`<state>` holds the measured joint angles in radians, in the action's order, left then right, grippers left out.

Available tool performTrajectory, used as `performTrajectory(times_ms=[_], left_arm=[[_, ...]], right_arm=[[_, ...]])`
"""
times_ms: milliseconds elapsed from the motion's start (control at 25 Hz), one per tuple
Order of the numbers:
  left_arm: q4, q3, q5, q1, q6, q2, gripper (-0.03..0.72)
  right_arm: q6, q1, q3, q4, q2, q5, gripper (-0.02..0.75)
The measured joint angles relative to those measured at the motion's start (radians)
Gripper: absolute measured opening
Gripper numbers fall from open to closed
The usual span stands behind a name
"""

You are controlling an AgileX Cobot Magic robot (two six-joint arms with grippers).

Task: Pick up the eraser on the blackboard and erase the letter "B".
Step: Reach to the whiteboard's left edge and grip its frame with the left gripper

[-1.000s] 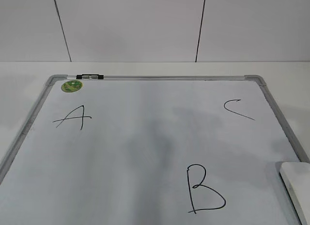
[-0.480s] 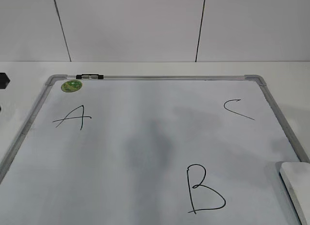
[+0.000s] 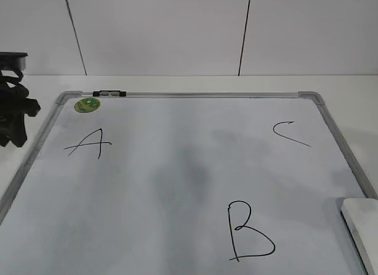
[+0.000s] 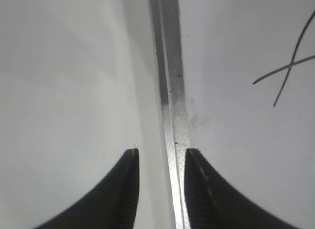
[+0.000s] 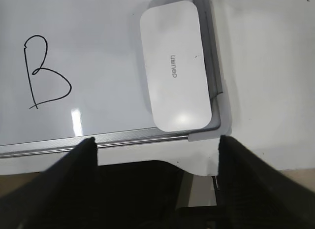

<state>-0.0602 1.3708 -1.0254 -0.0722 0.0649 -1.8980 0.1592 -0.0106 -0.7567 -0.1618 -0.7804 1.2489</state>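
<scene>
The blackboard (image 3: pixel 189 168) is a white dry-erase board with a grey frame, lying flat. The black letter "B" (image 3: pixel 248 230) is at its near middle; it also shows in the right wrist view (image 5: pixel 45 71). The white eraser (image 3: pixel 361 225) lies at the board's near right corner, and in the right wrist view (image 5: pixel 175 64) it lies against the frame. My left gripper (image 4: pixel 161 155) is open and empty above the board's left frame edge (image 4: pixel 172 91); its arm (image 3: pixel 12 109) shows at the far left. My right gripper (image 5: pixel 156 140) is open and empty, short of the eraser, outside the board's near edge.
A black "A" (image 3: pixel 88 144) and a round green sticker (image 3: pixel 87 104) are at the board's far left, a black "C" (image 3: pixel 289 133) at far right. A black clip (image 3: pixel 109 93) sits on the top frame. White table and wall surround the board.
The left arm has come into the exterior view from the left edge and now stands beside the board's left frame. The board, letters and eraser have not moved.
</scene>
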Motion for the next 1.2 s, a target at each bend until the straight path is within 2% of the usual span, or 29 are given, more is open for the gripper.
performTrajectory(times_ms=[400, 1200], left_arm=[[0.004, 0.002, 0.026, -0.011, 0.002, -0.089, 0.238], [0.006, 0.004, 0.057, -0.011, 0.013, -0.104, 0.237]], right_arm=[[0.000, 0.000, 0.000, 0.000, 0.000, 0.000, 0.584], [0.001, 0.000, 0.000, 0.002, 0.000, 0.000, 0.584]])
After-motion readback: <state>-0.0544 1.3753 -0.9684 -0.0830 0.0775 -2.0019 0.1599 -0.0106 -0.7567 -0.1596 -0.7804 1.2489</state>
